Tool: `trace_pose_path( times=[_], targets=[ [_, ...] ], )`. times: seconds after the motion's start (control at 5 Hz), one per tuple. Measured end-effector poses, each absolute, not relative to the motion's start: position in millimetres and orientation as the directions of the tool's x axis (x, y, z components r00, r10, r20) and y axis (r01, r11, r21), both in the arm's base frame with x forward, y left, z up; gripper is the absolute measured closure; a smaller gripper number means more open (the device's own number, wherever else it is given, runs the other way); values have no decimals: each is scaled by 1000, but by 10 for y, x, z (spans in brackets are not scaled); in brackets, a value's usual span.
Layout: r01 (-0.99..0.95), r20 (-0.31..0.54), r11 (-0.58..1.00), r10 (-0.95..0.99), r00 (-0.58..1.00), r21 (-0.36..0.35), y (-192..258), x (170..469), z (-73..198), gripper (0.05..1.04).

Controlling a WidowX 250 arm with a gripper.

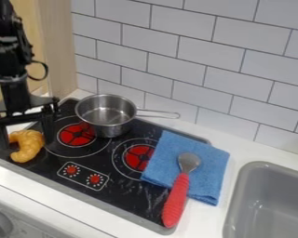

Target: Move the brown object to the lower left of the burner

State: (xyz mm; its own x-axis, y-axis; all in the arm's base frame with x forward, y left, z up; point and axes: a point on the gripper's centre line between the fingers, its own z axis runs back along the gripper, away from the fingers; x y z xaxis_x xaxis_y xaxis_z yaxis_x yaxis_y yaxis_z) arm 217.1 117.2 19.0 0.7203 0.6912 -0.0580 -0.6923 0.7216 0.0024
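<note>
The brown object, a golden-brown croissant (pixel 28 146), lies at the left corner of the black stove top (pixel 123 189), left of and slightly below the left red burner (pixel 76 134). Over it hangs the black gripper (pixel 26 140), open, one finger on each side of the croissant. Whether either finger touches it I cannot tell. The gripper covers part of the stove's left edge.
A steel pot (pixel 106 116) stands behind the left burner, its handle pointing right. On the stove's right side lie a folded blue cloth (pixel 204 174) and a red-handled spoon (pixel 176 200). A grey sink (pixel 269 204) is at far right; a tiled wall (pixel 195 60) rises behind.
</note>
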Motion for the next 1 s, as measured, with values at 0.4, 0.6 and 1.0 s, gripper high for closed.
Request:
trace_pose_path(
  times=[0.4,0.6,1.0],
  targets=[
    [-691,-2,719,693,721,67,1057,2318,582,84],
    [-580,25,812,580,814,61,767,2545,681,84],
    [-325,53,944,322,945,50,10,2790,809,84]
  ],
)
